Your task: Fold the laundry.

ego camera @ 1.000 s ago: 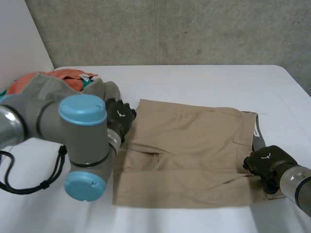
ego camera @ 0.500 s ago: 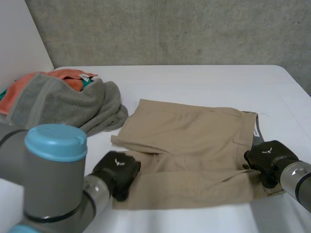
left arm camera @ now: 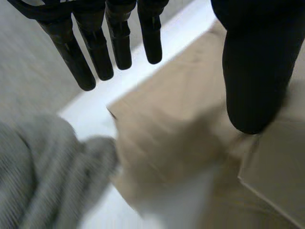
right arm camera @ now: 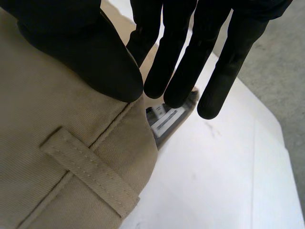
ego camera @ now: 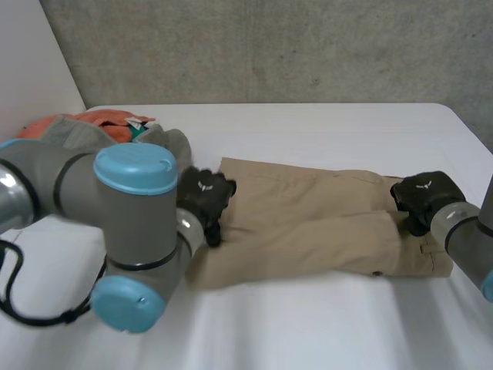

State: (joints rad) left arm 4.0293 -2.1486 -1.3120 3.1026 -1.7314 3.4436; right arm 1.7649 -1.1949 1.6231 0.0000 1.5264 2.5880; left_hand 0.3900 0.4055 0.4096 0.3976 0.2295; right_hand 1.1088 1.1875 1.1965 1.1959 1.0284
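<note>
Khaki shorts (ego camera: 308, 223) lie across the white table (ego camera: 308, 127), folded in half lengthwise, waistband toward my right arm. My left hand (ego camera: 204, 193) hovers over the leg end of the shorts (left arm camera: 167, 133), open with straight fingers (left arm camera: 119, 43) and the thumb apart, holding nothing. My right hand (ego camera: 422, 196) is at the waistband end. There its thumb (right arm camera: 90, 52) presses the waistband of the shorts (right arm camera: 57, 143) against the fingers, a pinch beside a belt loop (right arm camera: 90, 176). A white label (right arm camera: 167, 119) peeks out under the fingertips.
A pile of grey and orange clothes (ego camera: 77, 127) lies at the back left, its grey cloth (left arm camera: 43, 176) close beside the shorts' leg end. My left arm's elbow (ego camera: 131, 231) stands large over the near left of the table. A concrete wall (ego camera: 269, 46) rises behind.
The near half of the shorts has been folded over onto the far half. My right hand carried the waistband away from me. My left hand swung from the near hem to the far leg end and opened.
</note>
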